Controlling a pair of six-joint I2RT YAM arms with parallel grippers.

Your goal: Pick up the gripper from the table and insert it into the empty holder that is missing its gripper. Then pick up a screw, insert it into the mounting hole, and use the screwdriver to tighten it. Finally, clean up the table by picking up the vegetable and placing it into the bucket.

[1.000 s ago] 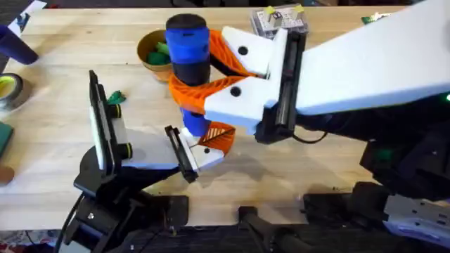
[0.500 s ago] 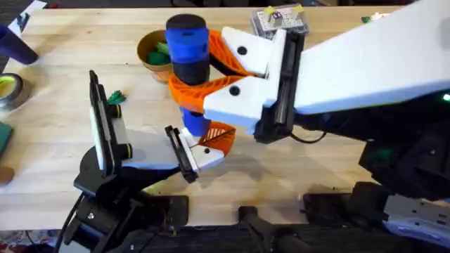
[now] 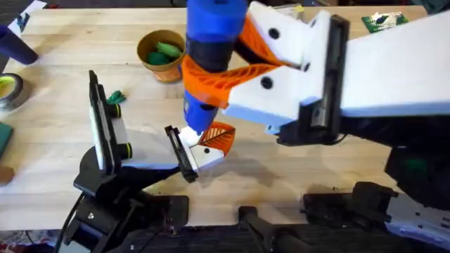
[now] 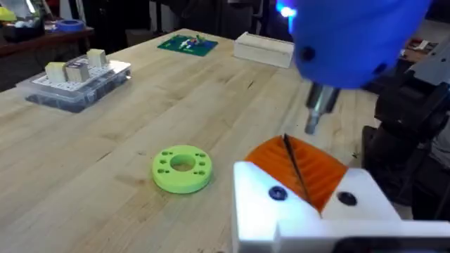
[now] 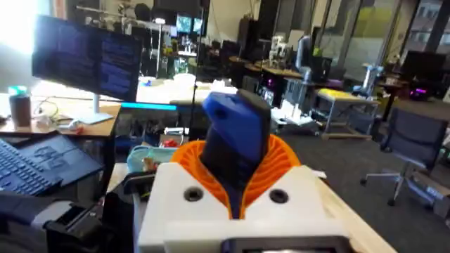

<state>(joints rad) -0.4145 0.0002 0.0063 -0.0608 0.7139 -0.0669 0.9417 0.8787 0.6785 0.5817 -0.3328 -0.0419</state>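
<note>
Two orange lattice fingers of the right gripper [image 3: 214,67] are clamped on the screwdriver [image 3: 211,42], one on each side of its thick blue handle, with the handle upright and the narrower blue part pointing down. In the right wrist view the right gripper [image 5: 235,176] shows the same grip, the blue handle rising between the orange pads. The screwdriver's lower end sits directly above the small gripper [image 3: 211,140], a white wedge with an orange lattice tip, seated at the end of the holder [image 3: 133,151]. In the left wrist view the metal bit [image 4: 320,109] hangs just above the orange tip of the gripper [image 4: 302,176]; cannot tell whether the bit touches it.

Left arm: the view from its wrist looks across the small gripper's white mount and two dark dots; the left gripper's fingers are together.

Holder: white body with black plates, on a black jointed base at the near left of the table [image 3: 70,91].

Bucket [image 3: 160,55]: orange-tan cup standing behind the holder, left of the screwdriver, with the green vegetable [image 3: 163,50] inside it.

Other items: green ring [image 4: 182,168] flat on the wood; clear parts box [image 4: 74,81] further off; tape roll [image 3: 8,90] at the left edge.
</note>
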